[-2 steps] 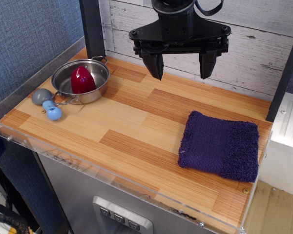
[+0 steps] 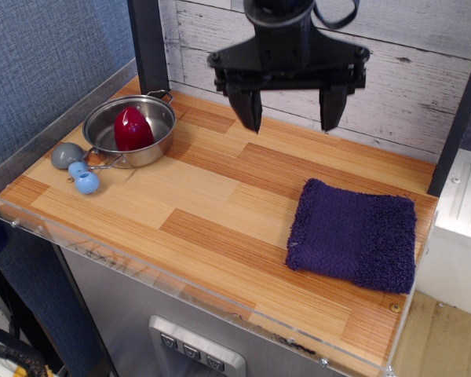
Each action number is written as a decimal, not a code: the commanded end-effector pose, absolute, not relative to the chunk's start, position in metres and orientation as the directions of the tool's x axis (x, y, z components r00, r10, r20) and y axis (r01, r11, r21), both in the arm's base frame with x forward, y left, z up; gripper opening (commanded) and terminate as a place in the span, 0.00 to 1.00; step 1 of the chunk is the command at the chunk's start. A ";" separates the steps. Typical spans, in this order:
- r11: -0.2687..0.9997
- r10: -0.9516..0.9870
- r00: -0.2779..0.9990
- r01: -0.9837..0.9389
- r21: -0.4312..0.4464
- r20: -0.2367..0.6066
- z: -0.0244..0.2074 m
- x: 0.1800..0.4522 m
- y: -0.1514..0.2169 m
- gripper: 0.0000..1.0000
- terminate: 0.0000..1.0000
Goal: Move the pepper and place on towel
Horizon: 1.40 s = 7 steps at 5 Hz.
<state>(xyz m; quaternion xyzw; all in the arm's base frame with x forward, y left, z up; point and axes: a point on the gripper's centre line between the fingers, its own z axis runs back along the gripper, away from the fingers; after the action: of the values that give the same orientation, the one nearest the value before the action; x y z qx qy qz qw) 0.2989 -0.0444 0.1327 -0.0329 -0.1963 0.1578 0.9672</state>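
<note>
The glossy dark red pepper (image 2: 131, 128) sits upright inside a small steel pan (image 2: 158, 143) at the table's back left. The dark purple fluffy towel (image 2: 353, 233) lies flat at the right side of the wooden table. My black gripper (image 2: 291, 124) hangs above the back middle of the table, jaws wide open and empty. It is well to the right of the pepper and up-left of the towel, touching neither.
A blue and grey toy (image 2: 77, 167) lies by the pan's handle near the left edge. A black post (image 2: 147, 43) stands behind the pan. A white plank wall (image 2: 408, 71) backs the table. A clear acrylic lip (image 2: 180, 279) runs along the front edge.
The gripper has shifted very slightly, downward. Pepper, pan, toy and towel have not moved.
</note>
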 end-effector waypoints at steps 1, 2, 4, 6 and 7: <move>0.899 0.430 0.801 -0.420 -0.121 0.415 0.151 0.327 0.042 1.00 0.00; 0.853 0.510 0.761 -0.506 -0.125 0.402 0.145 0.329 0.080 1.00 0.00; 0.749 0.645 0.679 -0.652 -0.118 0.350 0.119 0.320 0.132 1.00 0.00; 0.665 0.727 0.588 -0.731 -0.152 0.354 0.102 0.321 0.156 1.00 0.00; 0.648 0.740 0.577 -0.750 -0.134 0.346 0.091 0.324 0.163 1.00 0.00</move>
<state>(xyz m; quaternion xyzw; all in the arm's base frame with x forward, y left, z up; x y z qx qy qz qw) 0.3280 0.1580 0.0762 0.0125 -0.1650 0.4158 0.8943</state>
